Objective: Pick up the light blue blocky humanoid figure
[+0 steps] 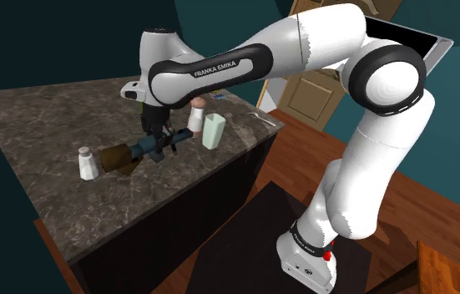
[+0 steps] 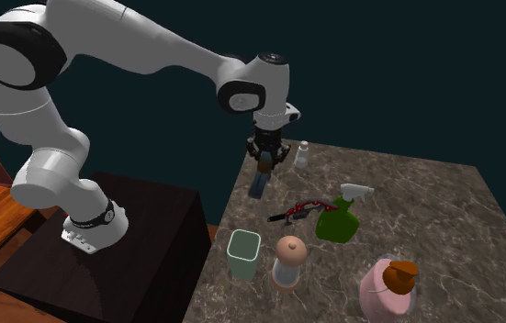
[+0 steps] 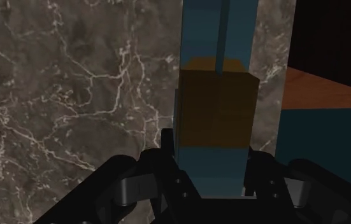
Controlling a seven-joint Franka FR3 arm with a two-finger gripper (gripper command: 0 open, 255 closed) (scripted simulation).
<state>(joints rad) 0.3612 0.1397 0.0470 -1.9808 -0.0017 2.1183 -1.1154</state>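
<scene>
The white arm [image 1: 328,50] reaches from its stand [image 2: 140,229] out over the dark marbled counter [image 2: 425,211] and turns its hand [image 3: 209,156] downward, close to the counter edge that faces the stand. The hand is clenched on the figure [image 3: 217,102], with the two black fingers pressed against either side of its blue middle. The figure's long axis runs crosswise beneath the hand. First comes the gripped blue part, then a brown-orange block, and farthest from the hand a blue part split lengthwise like a pair of legs. In the second exterior view it lies roughly level between the fingers, and the split end points along the counter towards that camera. I cannot tell whether that end touches the surface. From the wrist, the figure lies alongside the counter's edge, over the marble and just inside it, with wooden floor showing beyond. To the second exterior view's right of the figure, and well apart from it, a green bottle [image 2: 338,223] with a white top rests on the counter. A pink jar [image 2: 387,292] with an orange lid stands nearest that camera. A pale green cup [image 2: 243,255] stands by the stand-side edge, and a pink shaker [image 2: 287,263] is just beside it. A red-and-black tool [image 2: 298,211] lies between the figure and the bottle. A small white shaker [image 2: 303,154] stands farther back, near the hand.
</scene>
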